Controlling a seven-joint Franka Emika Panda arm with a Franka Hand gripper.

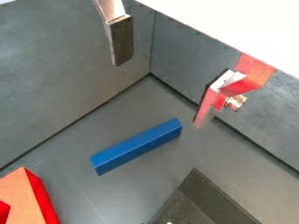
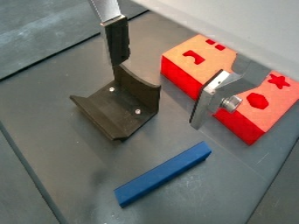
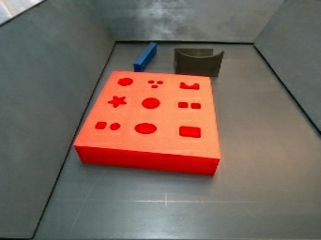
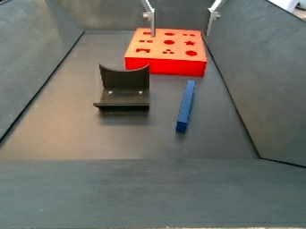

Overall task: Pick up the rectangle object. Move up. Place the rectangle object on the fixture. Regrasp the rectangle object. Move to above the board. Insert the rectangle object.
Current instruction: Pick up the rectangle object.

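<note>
Blue and untouched, the rectangle object (image 2: 165,175) lies flat on the floor below our hand (image 2: 163,74), whose fingers (image 2: 117,42) hang wide apart and empty. Just beyond it sits the fixture (image 2: 121,106), then the board (image 2: 229,83). We judge a skewed descent could nudge the block instead of straddling it.

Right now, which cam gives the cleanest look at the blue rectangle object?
A side view: the rectangle object lies flat, full length visible, beside the fixture. Both wrist views show it whole too, below the open tool, which hangs above it, clear. The remaining side view shows it foreshortened behind the board.
</note>
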